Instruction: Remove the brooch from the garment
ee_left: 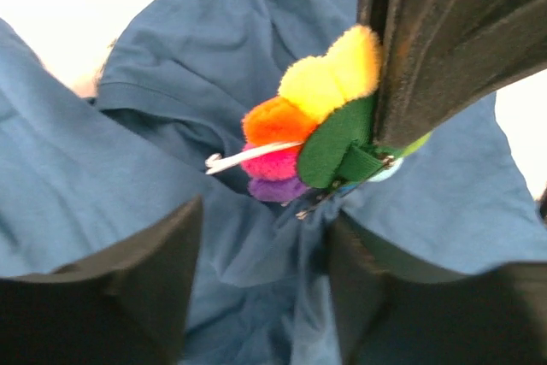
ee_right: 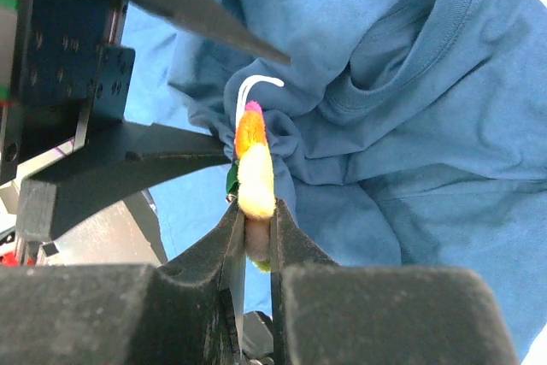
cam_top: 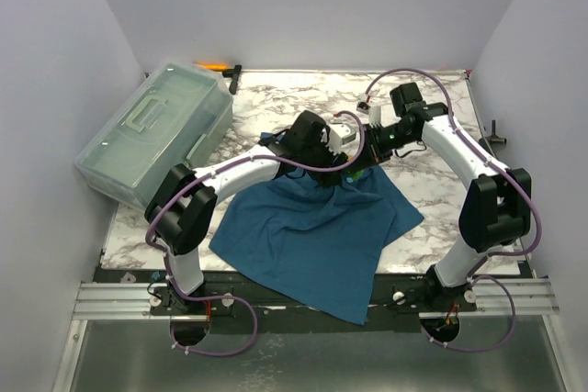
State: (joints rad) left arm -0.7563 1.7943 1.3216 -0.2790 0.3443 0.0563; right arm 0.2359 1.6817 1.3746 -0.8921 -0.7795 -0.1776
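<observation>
Right wrist view: the right gripper [ee_right: 255, 211] is clamped on the brooch [ee_right: 254, 168], its two fingertips pressed against the flat faces of the piece so that it shows edge-on as a narrow strip. The brooch's long axis runs straight out from between those fingertips, in line with the fingers. A pale lobe sits pinched between the tips, then yellow just past them, then orange, and a pink tip farthest out. A thin white pin [ee_right: 252, 87] loops beyond the pink end, pointing away from the fingers. The far end of the brooch meets a gathered bunch of the garment [ee_right: 410, 126], whose blue cloth is puckered around it; the ribbed neckline lies past the fingertips and to one side. The left gripper [ee_right: 260, 110] comes in from the side with its fingers spread. One finger passes beyond the pin and the other lies beside the cloth bunch near the right fingertips, so brooch end and puckered cloth sit in the gap between them. Nothing shows them pressing on either. In the left wrist view the brooch lies just beyond the left fingertips, nearer one of them. Here its coloured lobes face the camera, with the green felt against the dark right finger. The pin there points sideways away from that finger, roughly level. Blue cloth fills the space between the parted left fingers.
</observation>
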